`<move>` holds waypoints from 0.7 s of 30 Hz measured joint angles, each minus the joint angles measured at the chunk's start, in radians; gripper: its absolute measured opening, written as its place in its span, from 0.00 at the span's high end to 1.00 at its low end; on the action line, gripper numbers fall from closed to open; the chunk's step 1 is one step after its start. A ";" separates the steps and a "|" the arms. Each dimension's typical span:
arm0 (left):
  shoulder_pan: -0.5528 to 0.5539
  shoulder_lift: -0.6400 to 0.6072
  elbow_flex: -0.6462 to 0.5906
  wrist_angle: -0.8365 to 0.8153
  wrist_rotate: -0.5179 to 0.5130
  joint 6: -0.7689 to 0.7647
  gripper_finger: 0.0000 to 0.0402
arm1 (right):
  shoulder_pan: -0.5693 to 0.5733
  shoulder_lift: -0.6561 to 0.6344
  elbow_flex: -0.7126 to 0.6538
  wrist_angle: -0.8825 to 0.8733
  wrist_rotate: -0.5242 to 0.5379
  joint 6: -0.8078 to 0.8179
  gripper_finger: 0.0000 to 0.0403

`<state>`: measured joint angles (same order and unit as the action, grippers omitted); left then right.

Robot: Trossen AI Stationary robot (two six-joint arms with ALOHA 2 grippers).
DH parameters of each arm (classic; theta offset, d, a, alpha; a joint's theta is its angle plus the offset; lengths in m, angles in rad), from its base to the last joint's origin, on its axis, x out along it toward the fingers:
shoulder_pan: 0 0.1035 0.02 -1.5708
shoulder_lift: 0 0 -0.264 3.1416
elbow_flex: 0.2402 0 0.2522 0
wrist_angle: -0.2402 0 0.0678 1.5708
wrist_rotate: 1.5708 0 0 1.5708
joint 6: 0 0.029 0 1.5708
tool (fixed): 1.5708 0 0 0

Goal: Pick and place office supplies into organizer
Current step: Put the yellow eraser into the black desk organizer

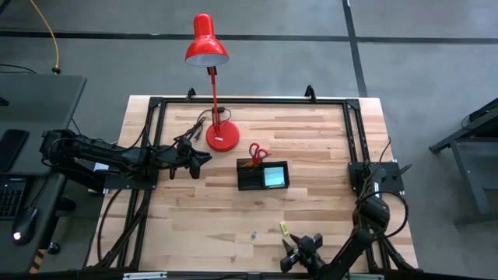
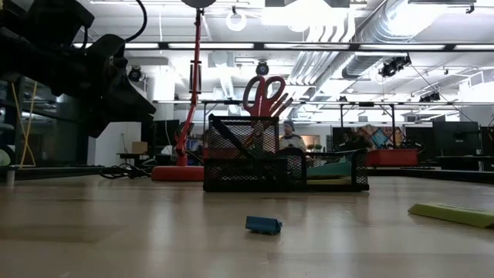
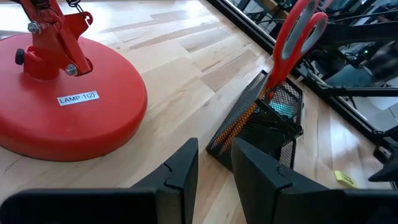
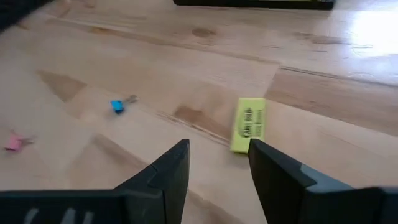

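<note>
- Yellow block [image 4: 248, 125] is seen flat on the table [image 1: 202, 218], just ahead of the right gripper [image 4: 217, 163]; fingers stand apart, nothing held.
- A straight descent is advised, jaws set astride its narrow width.
- Organizer [image 1: 262, 176] lies farther off, mid-table, scissors [image 1: 257, 152] already inside.
- Left gripper [image 3: 213, 163] waits beside the lamp base [image 3: 65, 106], parted, empty.

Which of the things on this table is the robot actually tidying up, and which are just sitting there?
Part of the job:
- black mesh organizer
- red-handled scissors, standing in it
- orange pencils, in it
- teal sticky pad, in it
- yellow block, loose on the table
- small blue clip, loose

Just lying about:
- red desk lamp
- black cord beside its base
</note>
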<state>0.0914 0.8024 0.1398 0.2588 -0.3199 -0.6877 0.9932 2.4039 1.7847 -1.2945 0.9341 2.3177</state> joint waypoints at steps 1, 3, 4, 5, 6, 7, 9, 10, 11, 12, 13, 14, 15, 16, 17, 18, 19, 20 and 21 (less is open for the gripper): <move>0.000 0.000 0.000 -0.001 0.000 0.003 0.78 | 0.002 0.003 -0.002 -0.013 -0.006 0.000 0.61; 0.000 0.000 0.000 -0.007 0.000 0.004 0.78 | 0.003 0.003 -0.001 -0.046 -0.026 -0.003 0.61; 0.000 0.000 0.000 -0.014 0.000 0.004 0.78 | 0.004 0.003 -0.001 -0.052 -0.059 -0.005 0.61; 0.000 0.000 0.000 -0.023 -0.001 0.003 0.78 | 0.002 0.008 -0.001 -0.037 -0.106 -0.019 0.61; 0.000 0.000 0.000 -0.030 -0.002 0.003 0.78 | 0.001 0.016 -0.001 -0.004 -0.130 -0.038 0.61; 0.000 0.000 0.000 -0.032 -0.001 0.003 0.78 | 0.001 0.026 -0.001 0.032 -0.132 -0.051 0.61; 0.000 0.000 0.000 -0.027 -0.002 0.000 0.78 | 0.004 0.037 -0.002 0.077 -0.120 -0.077 0.61; 0.000 0.000 0.000 -0.025 -0.002 0.000 0.78 | 0.005 0.045 -0.002 0.099 -0.120 -0.099 0.61; 0.000 0.000 0.000 -0.026 -0.002 0.000 0.78 | 0.006 0.053 -0.001 0.118 -0.119 -0.120 0.61; 0.000 0.000 0.000 -0.026 -0.004 0.000 0.78 | 0.005 0.064 0.000 0.134 -0.119 -0.128 0.61; 0.000 0.000 0.000 -0.029 -0.006 0.001 0.78 | 0.004 0.070 0.002 0.144 -0.120 -0.122 0.61; 0.000 0.000 0.000 -0.031 -0.010 0.002 0.78 | 0.004 0.078 0.005 0.140 -0.115 -0.098 0.61; 0.000 0.000 0.000 -0.031 -0.013 0.002 0.78 | 0.005 0.087 0.006 0.129 -0.103 -0.071 0.61; 0.000 0.000 0.000 -0.031 -0.013 0.002 0.78 | 0.007 0.094 0.006 0.123 -0.090 -0.056 0.61; 0.000 0.000 0.000 -0.034 -0.013 0.002 0.78 | 0.007 0.099 0.006 0.118 -0.084 -0.039 0.61; 0.000 0.000 0.000 -0.037 -0.013 0.002 0.78 | 0.007 0.102 0.006 0.117 -0.086 -0.024 0.60; 0.000 0.000 0.000 -0.037 -0.013 0.000 0.78 | 0.006 0.103 0.006 0.122 -0.089 -0.018 0.59; 0.000 0.000 0.000 -0.033 -0.012 -0.001 0.78 | 0.005 0.104 0.006 0.123 -0.090 -0.018 0.58; 0.000 0.000 0.000 -0.030 -0.012 -0.001 0.78 | 0.005 0.105 0.006 0.123 -0.092 -0.025 0.57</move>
<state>0.0917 0.8024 0.1398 0.2290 -0.3314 -0.6884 0.9977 2.5088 1.7909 -1.1714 0.8425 2.2924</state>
